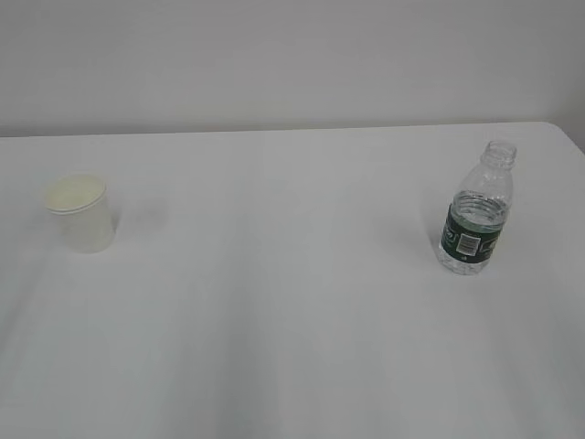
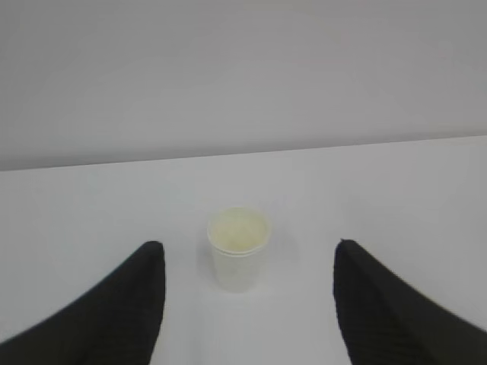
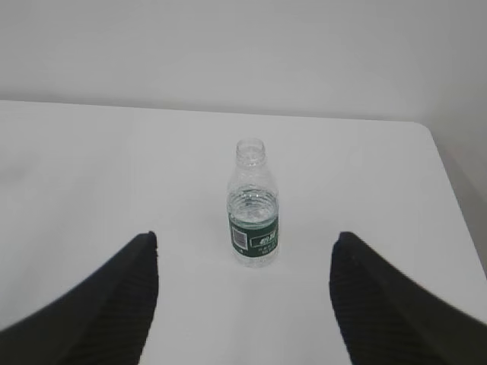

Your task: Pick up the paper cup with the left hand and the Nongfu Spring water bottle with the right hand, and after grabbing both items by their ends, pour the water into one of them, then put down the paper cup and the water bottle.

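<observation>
**Black jaws spread wide, nothing lifted yet**

Black ribbed fingers (image 2: 114,304) of the left hand (image 2: 247,304) are standing spread apart with nothing between them, and the paper cup (image 2: 239,249) is sitting upright on the white table (image 2: 396,198) ahead of the gap, roughly centred and not touched. The right hand (image 3: 243,304) is likewise holding its jaws wide around empty air, with the Nongfu Spring water bottle (image 3: 253,207) standing upright beyond them.

Taking the bottle as landmark in the exterior view, the cup (image 1: 80,212) is resting well apart from it, far across the table (image 1: 274,320) on the bottle's left, while the bottle (image 1: 475,210) itself is standing near the table's right edge. Neither arm is showing in that view.

By my reading, all 4 steps are waiting: grasping both, pouring, setting down. The water (image 3: 253,209) is filling the bottle to about its shoulder.

The dark green label is carrying a white barcode patch; its print is too small to read, and no brand name is legible.
</observation>
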{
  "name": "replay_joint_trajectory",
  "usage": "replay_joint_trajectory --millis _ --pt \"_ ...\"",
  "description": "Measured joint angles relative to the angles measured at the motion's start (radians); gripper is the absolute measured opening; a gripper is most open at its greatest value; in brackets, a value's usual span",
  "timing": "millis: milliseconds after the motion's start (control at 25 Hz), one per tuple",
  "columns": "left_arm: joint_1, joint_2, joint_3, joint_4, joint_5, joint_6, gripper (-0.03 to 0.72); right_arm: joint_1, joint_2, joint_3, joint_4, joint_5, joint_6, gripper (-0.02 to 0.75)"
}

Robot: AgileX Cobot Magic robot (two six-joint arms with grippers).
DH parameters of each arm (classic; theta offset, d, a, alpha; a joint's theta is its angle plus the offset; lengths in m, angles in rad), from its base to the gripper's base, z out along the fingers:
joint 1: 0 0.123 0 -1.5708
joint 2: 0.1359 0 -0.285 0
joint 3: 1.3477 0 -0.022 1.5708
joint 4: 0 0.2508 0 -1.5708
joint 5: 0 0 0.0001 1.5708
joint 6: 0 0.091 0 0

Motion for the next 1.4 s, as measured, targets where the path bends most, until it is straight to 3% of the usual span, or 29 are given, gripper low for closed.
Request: replay_joint_trajectory --millis 560,840,1400 --pt "0.0 0.039 0.0 0.011 -0.148 0.0 0.503 0.0 0.086 -0.004 0.104 -0.248 -0.029 0.537" --pt "-0.014 0.103 0.0 0.064 -0.23 0.0 0.503 0.0 0.086 -0.004 0.104 -0.261 -0.067 0.537" --pt "-0.014 0.176 0.015 0.069 -0.312 0.0 0.502 0.0 0.094 -0.004 0.102 -0.277 -0.072 0.537"
